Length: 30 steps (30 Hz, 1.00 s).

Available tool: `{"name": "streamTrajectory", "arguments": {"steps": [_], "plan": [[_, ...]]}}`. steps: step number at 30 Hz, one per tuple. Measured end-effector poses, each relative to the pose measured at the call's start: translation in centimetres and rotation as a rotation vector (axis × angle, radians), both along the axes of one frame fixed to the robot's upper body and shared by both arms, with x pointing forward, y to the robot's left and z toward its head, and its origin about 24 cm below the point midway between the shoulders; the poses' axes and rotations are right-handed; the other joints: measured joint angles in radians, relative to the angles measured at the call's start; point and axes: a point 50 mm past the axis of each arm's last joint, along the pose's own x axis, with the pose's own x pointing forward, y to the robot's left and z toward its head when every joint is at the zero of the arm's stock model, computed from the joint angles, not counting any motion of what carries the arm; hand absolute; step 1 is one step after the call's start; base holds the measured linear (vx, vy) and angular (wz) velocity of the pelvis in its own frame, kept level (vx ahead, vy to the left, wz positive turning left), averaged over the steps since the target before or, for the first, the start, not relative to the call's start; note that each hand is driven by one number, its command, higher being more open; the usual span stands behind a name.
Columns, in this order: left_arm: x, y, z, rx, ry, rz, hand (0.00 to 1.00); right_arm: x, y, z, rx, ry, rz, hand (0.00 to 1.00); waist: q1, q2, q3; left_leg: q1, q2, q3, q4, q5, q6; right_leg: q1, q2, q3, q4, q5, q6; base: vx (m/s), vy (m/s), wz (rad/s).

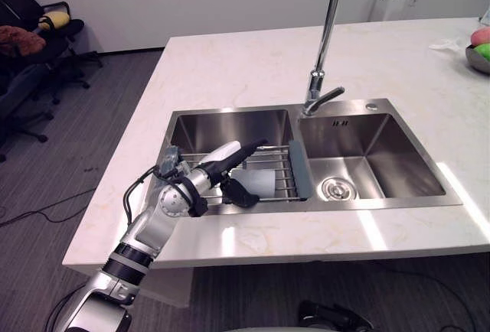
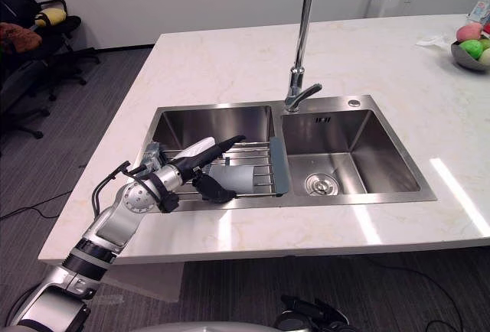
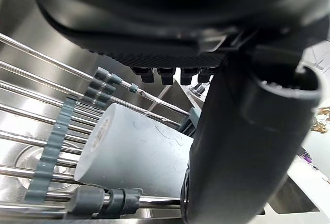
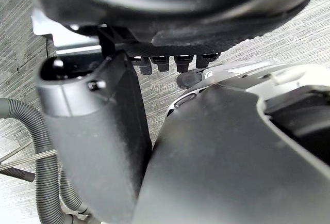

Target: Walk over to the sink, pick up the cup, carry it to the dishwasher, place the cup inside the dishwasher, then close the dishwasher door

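left hand (image 1: 220,161) is held over cup (image 3: 136,154) laid sideways on rack (image 1: 280,165) | fingers straight, thumb spread, nothing clamped | right hand (image 4: 95,136) is kept relaxed

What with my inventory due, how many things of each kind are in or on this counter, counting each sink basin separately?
Cups: 1
Racks: 1
Taps: 1
Basins: 2
Bowls: 1
Total: 6

Office chairs (image 1: 65,30), fruit bowl (image 2: 465,61), tall faucet (image 1: 315,86).
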Motion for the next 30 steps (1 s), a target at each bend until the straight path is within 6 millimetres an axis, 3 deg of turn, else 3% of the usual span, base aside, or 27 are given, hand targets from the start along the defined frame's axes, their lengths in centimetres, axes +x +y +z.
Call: {"name": "streamTrajectory", "arguments": {"steps": [14,30], "plan": [[0.3,-0.4,-0.4,-0.054,-0.025,0.089,1.00,0.6,0.0,0.1,-0.010,0.015,0.043,1.00,0.001,-0.001,0.001,-0.003,-0.004,-0.003,0.004,-0.008,0.003,-0.001,-0.004,-0.005,-0.001,-0.001,0.002,-0.02,-0.012,0.01],[1.6,-0.6,-1.4,0.078,0.050,0.184,1.00,1.3,0.4,0.1,0.012,0.034,0.088,1.00,-0.012,-0.003,0.001,-0.012,-0.001,-0.001,0.006,-0.009,0.002,-0.011,-0.001,-0.003,-0.001,-0.002,0.003,-0.01,-0.006,0.00]]}}
